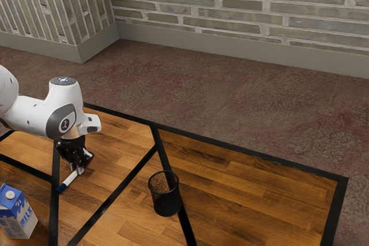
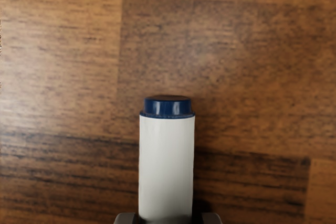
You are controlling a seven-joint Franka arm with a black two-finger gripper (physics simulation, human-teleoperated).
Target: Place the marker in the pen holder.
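My gripper (image 1: 81, 171) is low over the table toward the exterior view's left, shut on the marker (image 1: 70, 180). The white marker slants away from the fingertips, its blue end toward the exterior view's lower left. The wrist view has the marker (image 2: 166, 169) large, with its blue end pointing away from my gripper (image 2: 167, 220) and a finger close on each side. Its other end is hidden at the hand. The black mesh pen holder (image 1: 165, 195) stands upright, apart from the hand, near the exterior view's lower middle.
A blue and white milk carton (image 1: 18, 214) stands at the exterior view's lower left, not far from the marker. The wooden table (image 1: 242, 182) has black strips across it and a black border. Beyond the table are carpet and a brick wall.
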